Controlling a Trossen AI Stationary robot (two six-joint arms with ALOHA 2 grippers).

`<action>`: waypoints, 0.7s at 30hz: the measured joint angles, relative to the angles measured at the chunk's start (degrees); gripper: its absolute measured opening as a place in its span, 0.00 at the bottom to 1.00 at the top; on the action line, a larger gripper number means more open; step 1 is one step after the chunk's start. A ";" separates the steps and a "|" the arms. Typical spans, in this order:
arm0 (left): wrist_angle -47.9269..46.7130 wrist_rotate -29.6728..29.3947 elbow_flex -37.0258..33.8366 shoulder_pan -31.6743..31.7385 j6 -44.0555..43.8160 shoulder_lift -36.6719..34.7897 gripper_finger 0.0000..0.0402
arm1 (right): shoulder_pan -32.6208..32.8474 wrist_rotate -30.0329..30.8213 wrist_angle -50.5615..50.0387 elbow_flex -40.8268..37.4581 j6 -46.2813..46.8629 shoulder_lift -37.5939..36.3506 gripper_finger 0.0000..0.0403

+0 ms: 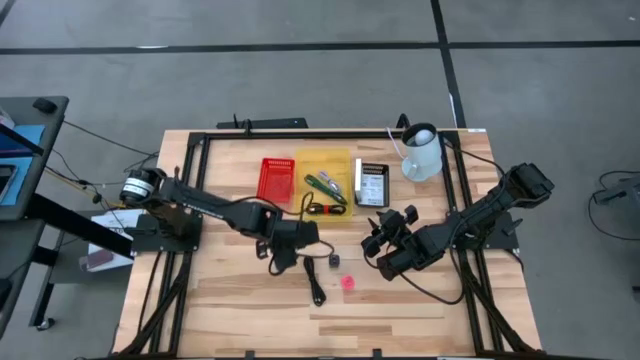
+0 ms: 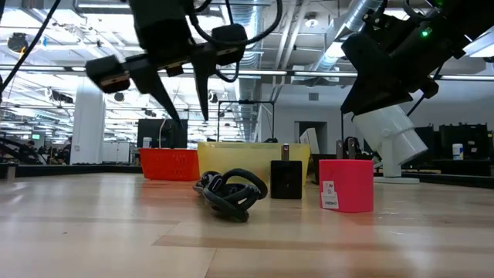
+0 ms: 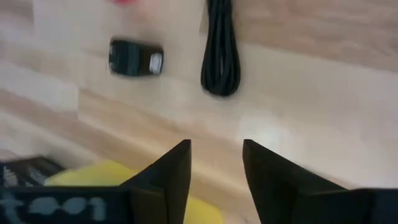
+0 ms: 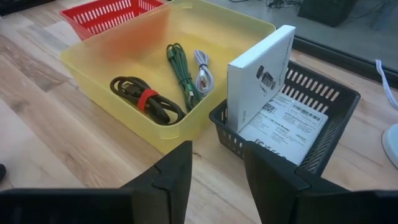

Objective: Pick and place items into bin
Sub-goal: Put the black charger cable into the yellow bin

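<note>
A coiled black cable (image 1: pixel 315 285) (image 3: pixel 219 53) (image 2: pixel 231 193), a small black piece (image 1: pixel 335 260) (image 3: pixel 135 59) (image 2: pixel 285 179) and a pink-red piece (image 1: pixel 347 283) (image 2: pixel 347 185) lie on the table. My left gripper (image 1: pixel 283 262) (image 3: pixel 216 165) (image 2: pixel 189 112) hangs open above the table, just left of them. The yellow bin (image 1: pixel 345 160) (image 4: pixel 99 68) holds a black-and-red cable (image 4: pixel 146 99), a green cable (image 4: pixel 180 74) and a white cable (image 4: pixel 202 74). My right gripper (image 1: pixel 378 232) (image 4: pixel 216 168) is open, on the near side of the bin, and faces it.
A red basket (image 1: pixel 277 180) (image 4: pixel 109 12) stands left of the bin. To the bin's right is a black basket (image 1: pixel 372 185) (image 4: pixel 339 106) with an upright white box (image 4: pixel 261 74). A white lamp (image 1: pixel 422 150) stands at the far right. A black frame (image 1: pixel 300 132) borders the table.
</note>
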 joint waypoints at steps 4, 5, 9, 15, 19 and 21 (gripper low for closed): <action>6.35 0.02 -3.14 -2.47 0.86 0.00 0.37 | 0.00 0.00 0.22 0.00 0.00 0.00 0.35; 7.36 0.02 -3.77 -3.02 0.99 0.00 0.38 | 0.01 0.00 0.30 0.00 0.00 0.00 0.35; 12.55 0.02 -5.77 -4.68 0.99 0.00 0.38 | -0.01 0.00 0.40 0.00 0.00 0.00 0.34; 16.31 0.04 -6.63 -6.59 -2.80 0.00 0.38 | 0.01 0.00 0.64 0.00 0.00 0.00 0.34; 16.72 0.02 -6.63 -7.25 -3.28 0.00 0.38 | -0.01 0.02 0.80 0.00 0.00 0.00 0.34; 16.71 0.02 -6.63 -7.38 -3.28 0.00 0.38 | -0.01 0.02 0.82 0.00 0.00 0.00 0.34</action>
